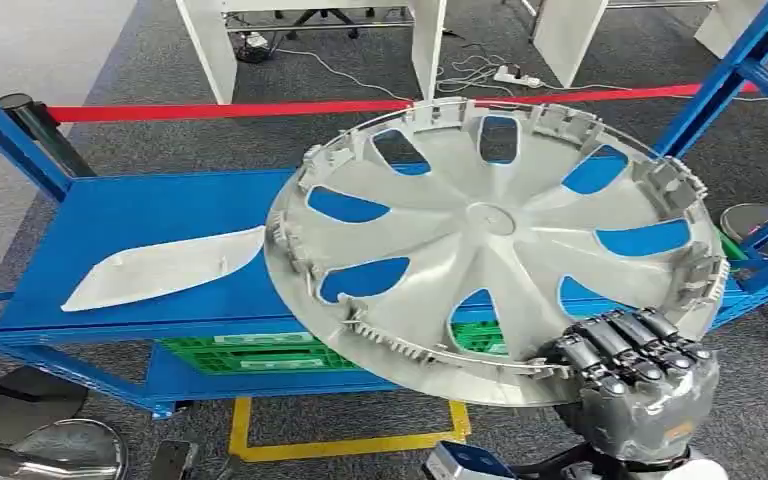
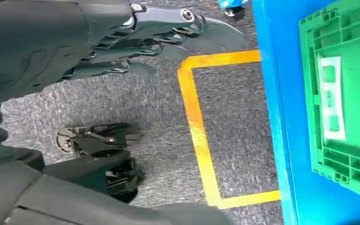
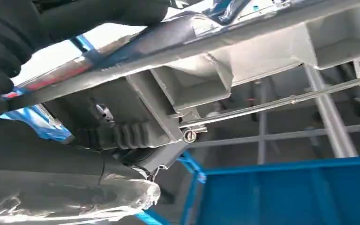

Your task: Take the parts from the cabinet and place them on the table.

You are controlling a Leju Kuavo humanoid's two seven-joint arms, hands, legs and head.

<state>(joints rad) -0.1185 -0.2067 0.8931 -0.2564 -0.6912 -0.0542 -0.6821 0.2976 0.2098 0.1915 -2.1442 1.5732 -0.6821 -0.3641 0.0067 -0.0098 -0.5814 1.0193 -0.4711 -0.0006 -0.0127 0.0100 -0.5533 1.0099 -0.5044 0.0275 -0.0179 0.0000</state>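
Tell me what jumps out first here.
The big silver hubcap, held tilted over the blue shelf with its ribbed inner side up; the right hand grips its near rim. Next, a flat white part lying on the shelf to the left. Below sits a green crate, and the left hand hangs open over the floor by the yellow tape.

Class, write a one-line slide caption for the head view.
The right hand grips a grey wheel cover by its rim above the blue shelf.
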